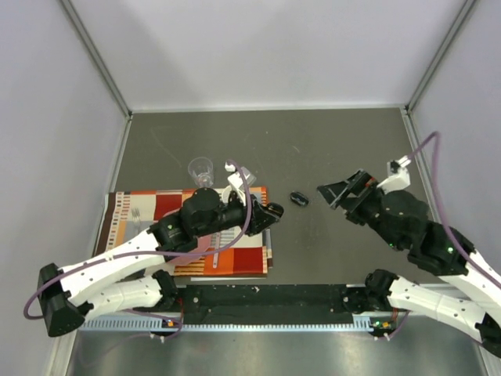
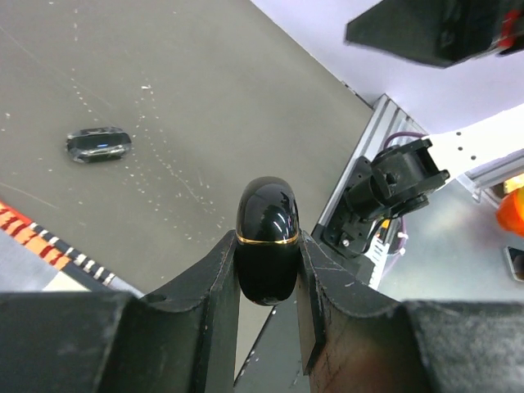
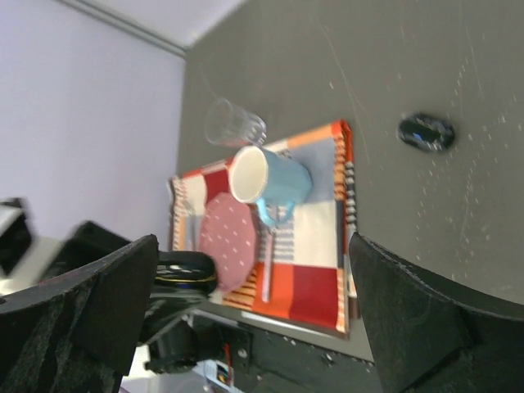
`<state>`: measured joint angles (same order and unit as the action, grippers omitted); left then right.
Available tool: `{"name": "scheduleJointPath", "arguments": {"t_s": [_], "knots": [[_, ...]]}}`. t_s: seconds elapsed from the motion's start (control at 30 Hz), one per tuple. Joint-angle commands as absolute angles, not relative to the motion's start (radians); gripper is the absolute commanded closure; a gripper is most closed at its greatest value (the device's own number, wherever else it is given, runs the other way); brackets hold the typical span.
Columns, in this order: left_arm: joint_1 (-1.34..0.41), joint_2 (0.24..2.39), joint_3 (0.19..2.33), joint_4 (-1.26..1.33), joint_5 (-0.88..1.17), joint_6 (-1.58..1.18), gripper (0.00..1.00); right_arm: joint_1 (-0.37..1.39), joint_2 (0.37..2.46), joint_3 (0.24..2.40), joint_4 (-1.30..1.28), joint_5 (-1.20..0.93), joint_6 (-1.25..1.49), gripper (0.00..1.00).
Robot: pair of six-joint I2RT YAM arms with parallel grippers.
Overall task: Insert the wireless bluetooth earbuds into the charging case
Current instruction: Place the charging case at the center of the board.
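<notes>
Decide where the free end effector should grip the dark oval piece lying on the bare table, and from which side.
Take the dark oval piece across its short width, at mid-length, coming down from above with the open right end effector. It lies flat and low on the table, so its sides are probably too shallow for a sideways approach.

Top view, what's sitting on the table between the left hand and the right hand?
One small glossy black oval piece lies between left hand and right hand, seen in the top view.

Legible text, labels, brands, numbers, signs: none in any view; charging case [image 2: 267, 237], frame centre: no readable marking.
</notes>
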<state>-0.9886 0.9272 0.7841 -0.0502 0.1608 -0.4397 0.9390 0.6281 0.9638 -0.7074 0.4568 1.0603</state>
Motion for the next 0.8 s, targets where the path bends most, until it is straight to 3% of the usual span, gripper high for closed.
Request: {"name": "scheduleJointPath", "arguments": {"t_s": [0.0, 0.77], "knots": [[-0.988, 0.98, 0.805, 0.121, 0.184, -0.543, 1.0, 0.93, 0.612, 1.091, -0.729, 0.54, 0.983, 0.01], [-0.988, 1.595, 0.894, 0.485, 0.268, -0.877, 1.0, 0.93, 0.554, 1.016, -0.732, 0.43, 0.971, 0.01]]}}
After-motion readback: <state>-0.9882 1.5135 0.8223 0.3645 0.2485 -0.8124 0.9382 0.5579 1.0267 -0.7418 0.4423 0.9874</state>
